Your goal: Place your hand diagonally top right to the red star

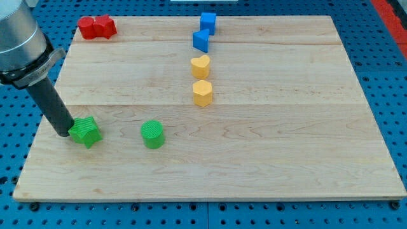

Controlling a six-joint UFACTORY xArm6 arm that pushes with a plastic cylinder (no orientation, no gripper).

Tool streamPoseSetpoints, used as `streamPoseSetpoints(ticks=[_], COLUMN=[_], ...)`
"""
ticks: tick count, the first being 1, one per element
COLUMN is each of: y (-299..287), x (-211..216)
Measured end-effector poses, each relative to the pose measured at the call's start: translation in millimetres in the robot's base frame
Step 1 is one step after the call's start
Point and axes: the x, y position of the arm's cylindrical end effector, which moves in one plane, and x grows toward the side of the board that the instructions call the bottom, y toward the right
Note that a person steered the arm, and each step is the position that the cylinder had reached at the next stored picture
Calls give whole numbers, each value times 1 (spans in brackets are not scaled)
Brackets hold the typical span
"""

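Clearly the task is barely begun: my tip [66,134] rests near the tabletop's [267,159] left edge, touching the left side of the green star [85,131], well apart from the red blocks [96,27] at the top-left corner. Which of those two touching red pieces is the star I cannot tell. There is no claw here, only the rod. The path along the left edge looks open. The green cylinder [152,134], yellow heart [200,65], yellow hexagon [202,92] and two blue blocks [204,33] lie aside.
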Motion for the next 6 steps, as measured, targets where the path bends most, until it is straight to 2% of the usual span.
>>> streamPoseSetpoints(ticks=[1,2,3,4,5,6], y=[3,-6,19,86,125,101], x=[-64,-110,-163,-193,-252,-310])
